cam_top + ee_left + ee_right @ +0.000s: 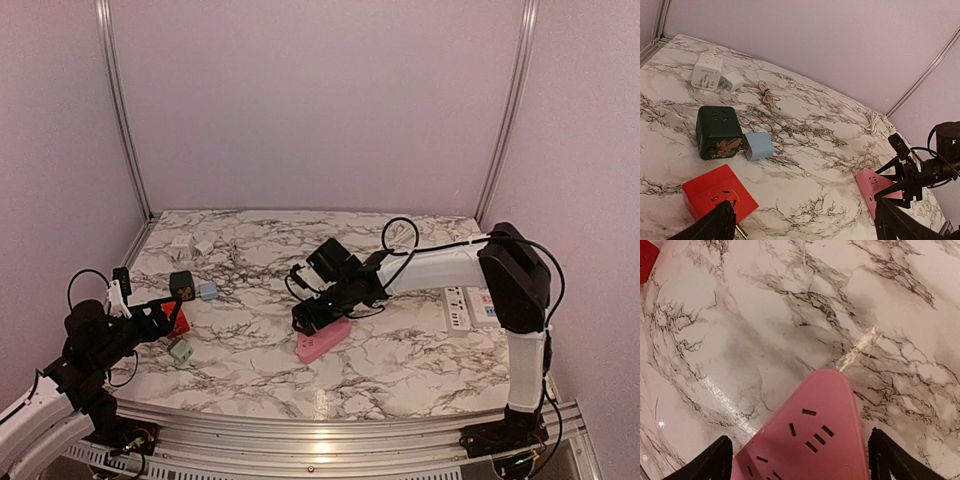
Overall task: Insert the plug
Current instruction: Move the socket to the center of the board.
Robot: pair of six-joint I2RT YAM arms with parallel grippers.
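Observation:
A pink power strip (325,343) (810,440) lies flat on the marble table, socket slots up. My right gripper (303,318) (800,436) is open and straddles its far end, one finger on each side with a gap to the strip's edges. My left gripper (165,320) (805,206) is open and empty, well above the table's left side, its left finger just by a red cube socket (715,197) in the wrist view. Possible plugs are a light blue adapter (759,146) beside a dark green cube (717,131) and a pale green adapter (181,350). Which one is the plug I cannot tell.
A white cube adapter (706,71), a small white adapter (732,80) and a coiled cable (769,95) lie at the far left. A white power strip (457,306) lies at the right edge, with a white cable (400,235) behind the right arm.

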